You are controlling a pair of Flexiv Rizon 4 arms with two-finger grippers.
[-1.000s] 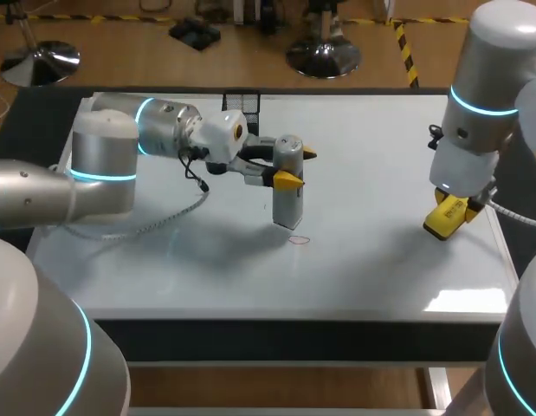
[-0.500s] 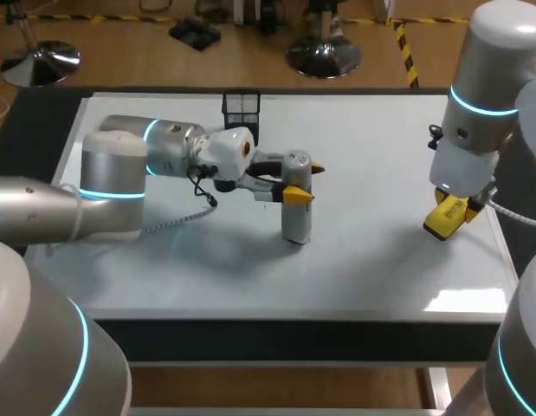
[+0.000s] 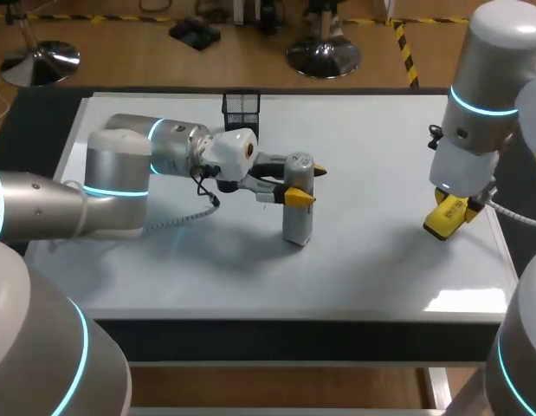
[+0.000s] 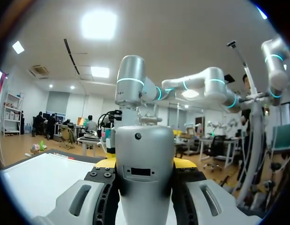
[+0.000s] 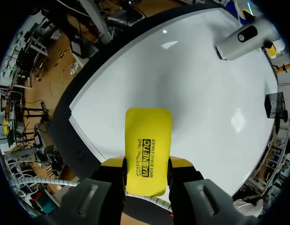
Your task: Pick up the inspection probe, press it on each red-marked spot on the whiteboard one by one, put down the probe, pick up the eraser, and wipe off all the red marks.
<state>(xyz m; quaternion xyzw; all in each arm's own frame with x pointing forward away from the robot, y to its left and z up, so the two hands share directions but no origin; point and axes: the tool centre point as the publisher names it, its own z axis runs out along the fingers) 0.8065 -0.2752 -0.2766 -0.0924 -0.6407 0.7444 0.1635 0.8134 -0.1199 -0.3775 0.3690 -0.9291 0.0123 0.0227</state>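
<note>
Silver probe [image 3: 298, 208] upright mid-whiteboard [image 3: 380, 269], base on the surface, L gripper [image 3: 307, 183] clamped on it. Press straight down, no tilt, no drag. R gripper [image 3: 449, 212] grips yellow eraser [image 5: 148, 136] nr right edge.

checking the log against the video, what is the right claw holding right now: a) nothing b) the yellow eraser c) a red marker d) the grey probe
b: the yellow eraser is clamped between the fingers of the right claw, while the grey probe is in the left claw.
</note>
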